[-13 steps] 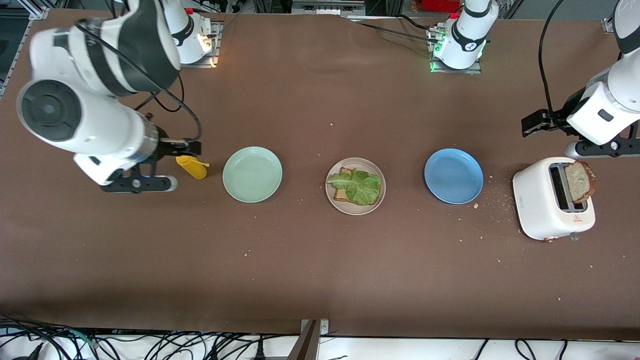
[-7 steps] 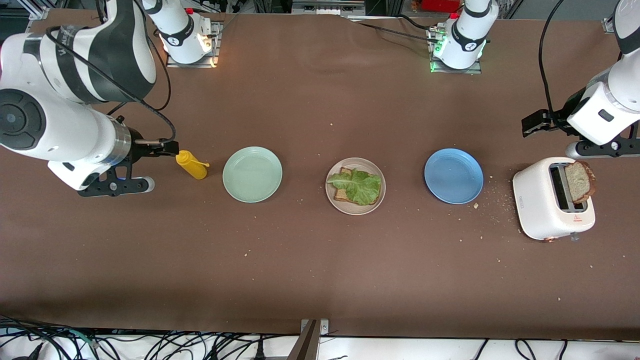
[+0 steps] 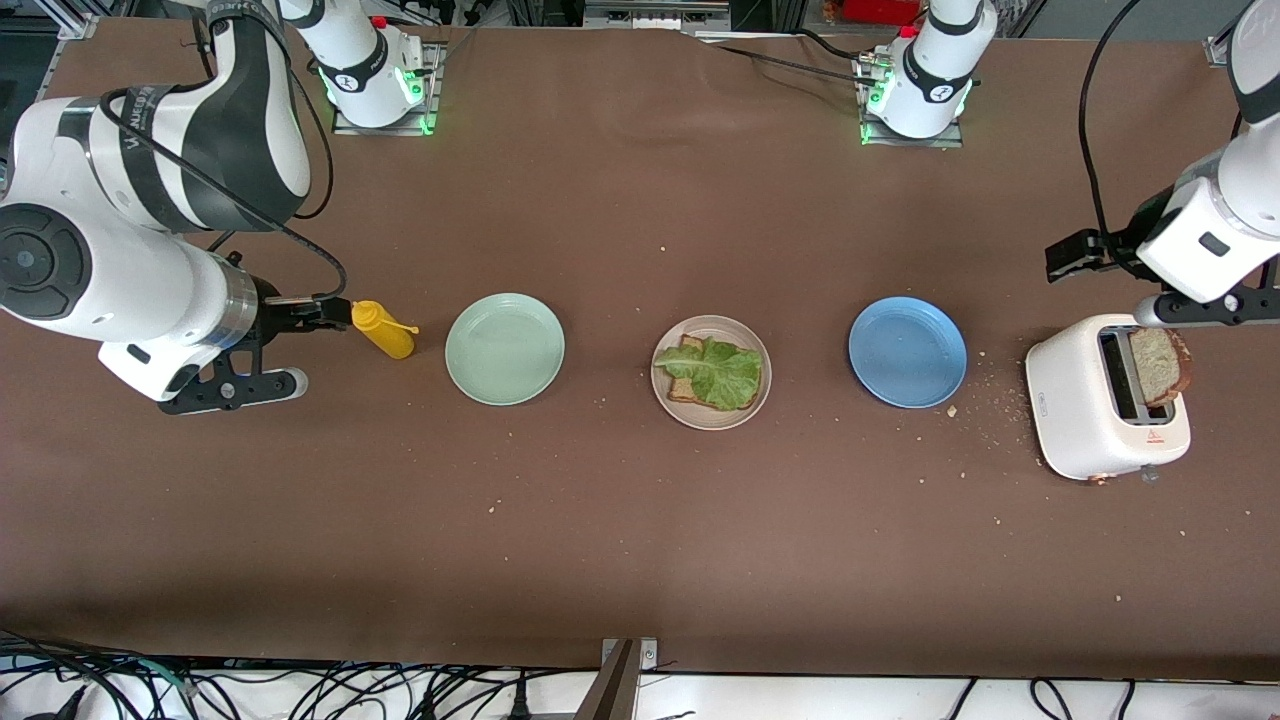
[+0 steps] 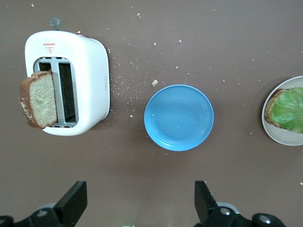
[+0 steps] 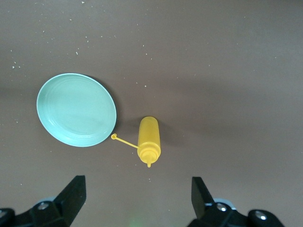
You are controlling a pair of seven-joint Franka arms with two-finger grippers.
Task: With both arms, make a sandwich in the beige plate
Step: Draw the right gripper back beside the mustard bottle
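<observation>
We record that over the last second the right arm has swung toward its own end of the worktop and lowered, while the left arm has shifted only slightly above the toaster.

The right gripper [image 5: 135, 201] now hangs with its jaws spread wide and empty over the bare worktop beside the yellow squeeze bottle [image 3: 383, 329], which lies on its side with its cap hanging off on a tether. The left gripper [image 4: 139, 205] is likewise fully open and holds nothing; it hovers over the worktop by the toaster [image 3: 1107, 397].

Moving outward, one bread slice [image 3: 1158, 363] stands raised in a toaster slot, leaning outward. The beige plate [image 3: 761, 397] sits mid-worktop between the mint green plate [image 3: 504, 348] and the blue plate [image 3: 907, 351], both bare. On the beige plate we find the sandwich [image 3: 712, 374] incomplete: a lower slice with the lettuce leaf spread over it, no top slice yet.

In our judgement, the left arm's move points to the toast as the step in hand, with the right arm drawing back from the sauce. Nothing obstructs the approach. Crumbs [image 3: 985, 400] lie scattered between the blue plate and the toaster; the loose tethered cap could snag during a grasp.
</observation>
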